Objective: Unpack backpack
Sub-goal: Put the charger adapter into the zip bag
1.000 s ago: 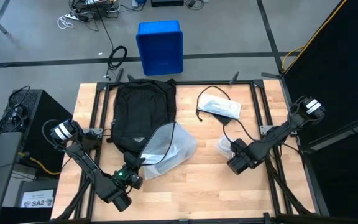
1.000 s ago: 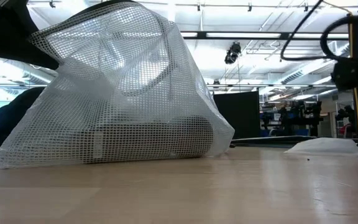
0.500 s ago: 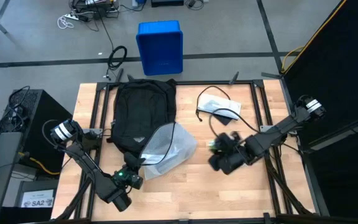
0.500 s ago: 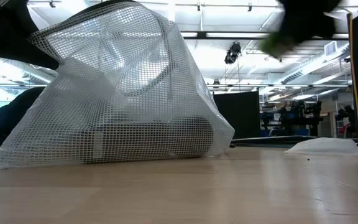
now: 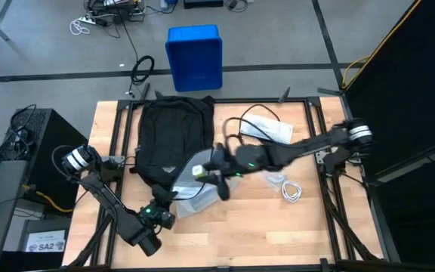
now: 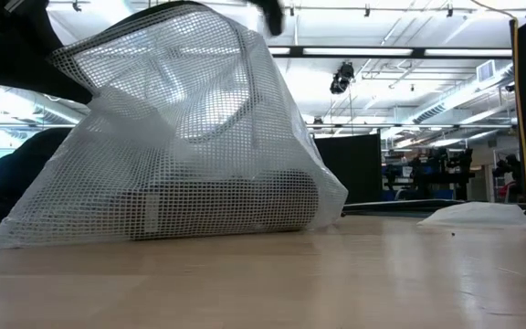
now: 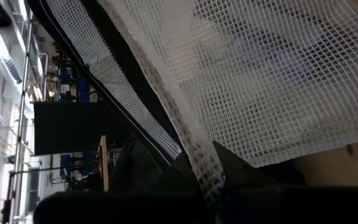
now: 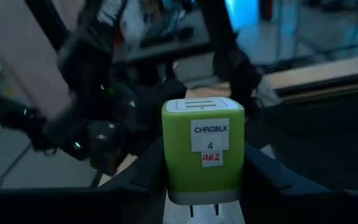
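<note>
A: What is held, and where is the backpack (image 5: 171,138)?

B: The backpack is laid flat at the bench's (image 5: 255,230) ten o'clock. A mesh bag (image 5: 205,178), drawn out at its mouth, is pinched by the left claw (image 5: 161,214), pressed together on the netting at seven o'clock. A green charger block (image 8: 204,148) is pinched between the fingers of the right claw (image 5: 200,171), which is stretched across above the mesh bag.

A: What could go wrong from here?

B: The charger could be dropped back onto the mesh if the pinch is loosened over it. The two arms are brought close together near the backpack's mouth, so a collision is judged possible. The netting could also be snagged by the charger's prongs.

A: What else is around?

B: A white pouch (image 5: 266,130) with a black cable is seen at one o'clock, and a coiled white cable (image 5: 291,190) at four o'clock. A blue bin (image 5: 194,57) is left on the floor past twelve o'clock.
</note>
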Controlling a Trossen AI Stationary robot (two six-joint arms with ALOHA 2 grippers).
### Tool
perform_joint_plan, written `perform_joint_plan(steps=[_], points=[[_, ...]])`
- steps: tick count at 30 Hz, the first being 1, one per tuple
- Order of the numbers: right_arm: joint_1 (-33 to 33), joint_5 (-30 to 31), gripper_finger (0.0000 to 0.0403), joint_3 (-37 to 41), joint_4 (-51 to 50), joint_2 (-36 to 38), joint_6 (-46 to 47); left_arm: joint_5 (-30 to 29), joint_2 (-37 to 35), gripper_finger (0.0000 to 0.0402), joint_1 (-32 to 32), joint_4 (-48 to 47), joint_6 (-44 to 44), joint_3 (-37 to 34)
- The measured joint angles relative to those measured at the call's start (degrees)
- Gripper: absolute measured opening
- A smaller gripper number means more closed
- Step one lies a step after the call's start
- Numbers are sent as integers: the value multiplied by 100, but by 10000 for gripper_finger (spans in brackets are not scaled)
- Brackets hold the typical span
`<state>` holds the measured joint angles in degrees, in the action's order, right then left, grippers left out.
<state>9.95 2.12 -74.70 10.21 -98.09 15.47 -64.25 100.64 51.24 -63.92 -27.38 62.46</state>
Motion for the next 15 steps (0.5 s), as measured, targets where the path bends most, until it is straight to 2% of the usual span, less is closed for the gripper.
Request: perform_joint_plan(steps=[2,4,11,15], points=[[-153,-371,115,-466,-422,-356,-38,0,0,0,2,35,13,0],[-249,-469,115,-1026,-1148,-660,-122,0,0,0,0,29,14,0],[-294,17,115,-2832,-4392,-1422,-252,-3,0,0,0,35,13,2],[-283,33,115,-3171,-5443,-1527,30,-57,0,0,2,52,27,4]])
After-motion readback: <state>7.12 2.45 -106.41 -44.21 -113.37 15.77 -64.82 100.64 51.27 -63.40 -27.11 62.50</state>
